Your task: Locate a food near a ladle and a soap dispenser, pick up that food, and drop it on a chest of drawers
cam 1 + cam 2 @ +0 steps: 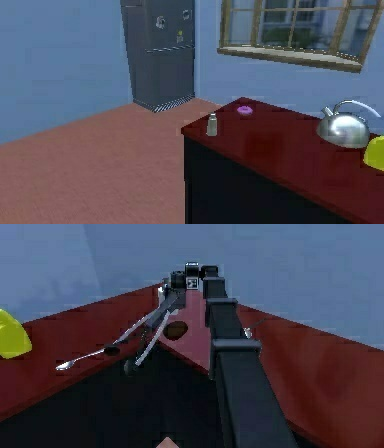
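Observation:
My arm [232, 364] reaches out over a dark red countertop [310, 374]. At its far end the gripper [121, 358] points down and to the arm side view's left, its thin fingers [148, 324] above the counter. A small round brown thing [177, 328], perhaps the food, lies on the counter beside the fingers. A silver long-handled ladle [85, 358] lies just left of the fingertips. With these things on the surface behind it, I cannot tell whether the gripper holds anything. In the forward view a small pale bottle [212, 124] stands near the counter's corner.
A silver kettle [343, 126] and a yellow-green thing [375, 152] stand at the counter's right; the yellow-green thing [10, 334] shows again in the arm side view. A small pink thing [245, 111] lies near the back edge. A grey fridge [160, 50] stands against the blue wall beside a window [295, 28]; bare brown floor [90, 165] lies left.

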Tool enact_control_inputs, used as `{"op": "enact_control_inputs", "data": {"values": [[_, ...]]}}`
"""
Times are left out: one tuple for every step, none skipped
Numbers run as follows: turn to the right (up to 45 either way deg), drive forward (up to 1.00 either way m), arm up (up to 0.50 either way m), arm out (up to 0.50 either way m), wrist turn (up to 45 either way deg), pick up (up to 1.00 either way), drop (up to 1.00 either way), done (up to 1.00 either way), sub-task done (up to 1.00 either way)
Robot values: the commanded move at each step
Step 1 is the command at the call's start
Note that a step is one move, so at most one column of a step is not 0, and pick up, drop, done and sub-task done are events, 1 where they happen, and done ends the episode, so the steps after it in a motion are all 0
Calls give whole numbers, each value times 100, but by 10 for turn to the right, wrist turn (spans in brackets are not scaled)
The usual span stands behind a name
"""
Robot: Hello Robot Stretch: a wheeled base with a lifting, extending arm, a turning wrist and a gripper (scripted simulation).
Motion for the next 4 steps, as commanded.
{"op": "enact_control_inputs", "data": {"values": [[0, 0, 0, 0, 450, 0, 0, 0, 0], [0, 0, 0, 0, 450, 0, 0, 0, 0], [0, 0, 0, 0, 300, 0, 0, 0, 0], [0, 0, -12, 0, 0, 0, 0, 0, 0]]}}
